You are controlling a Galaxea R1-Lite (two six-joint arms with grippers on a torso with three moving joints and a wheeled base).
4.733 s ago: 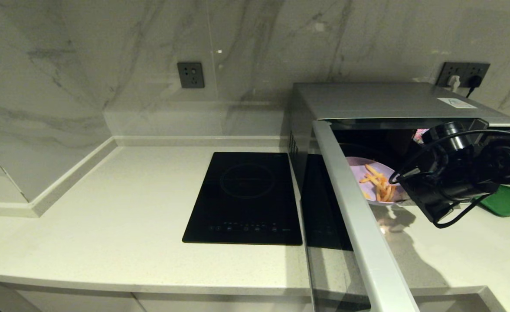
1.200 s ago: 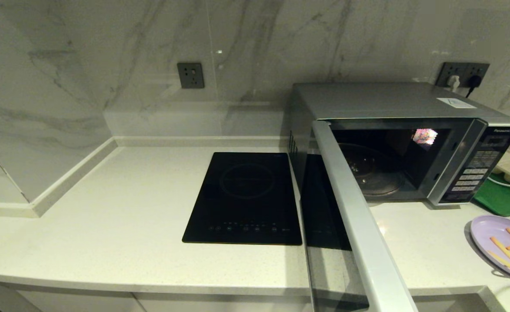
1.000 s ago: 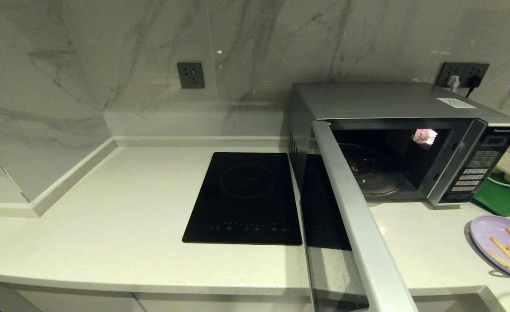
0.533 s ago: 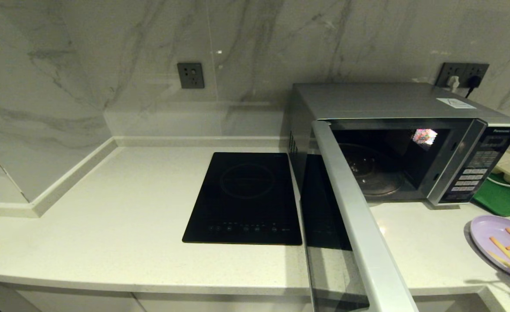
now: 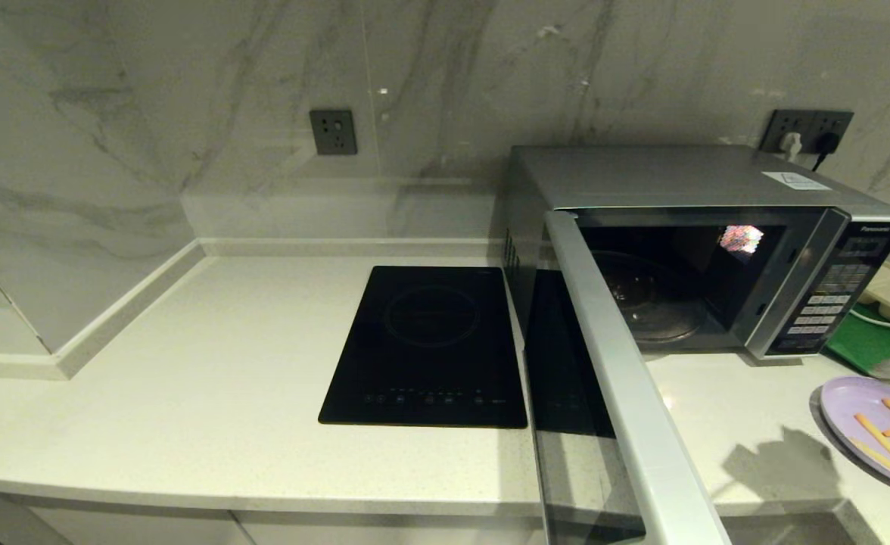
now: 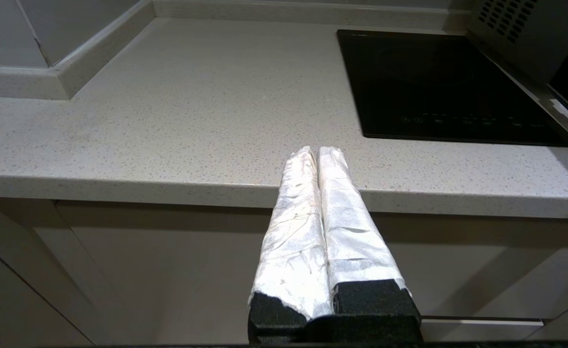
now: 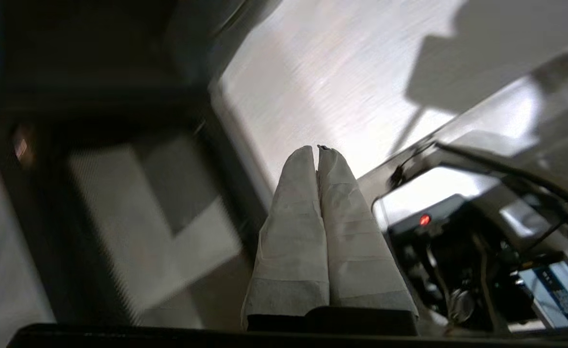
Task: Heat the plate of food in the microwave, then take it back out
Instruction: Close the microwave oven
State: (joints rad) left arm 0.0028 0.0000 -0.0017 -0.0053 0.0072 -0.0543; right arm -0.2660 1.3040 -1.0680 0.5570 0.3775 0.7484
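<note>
Pale speckled counter (image 5: 188, 393) under a marble-look wall; black hob (image 5: 426, 344) at frame centre. The microwave (image 5: 687, 178) filled the upper right, its door (image 5: 627, 424) swung wide toward us, its glass turntable (image 5: 653, 306) bare. The plate of food (image 5: 842, 409) lay on the counter at the lower right edge, partly cut off, fries loose on top.

We judged the plate light and stiff but slick and shallow; a pinch on the bare near rim, kept level, would suit, else the fries slide.

Left gripper (image 6: 317, 151) was parked above counter height, out in front of the edge, fingers together, holding nothing. Right gripper (image 7: 317, 149) showed in its own blurred view and at the far right edge of the head view, fingers (image 7: 293, 227) pressed together, empty.

A green tray (image 5: 872, 344) and a white cable lay just behind the plate. The open door jutted out across the approach to the microwave from the left.
</note>
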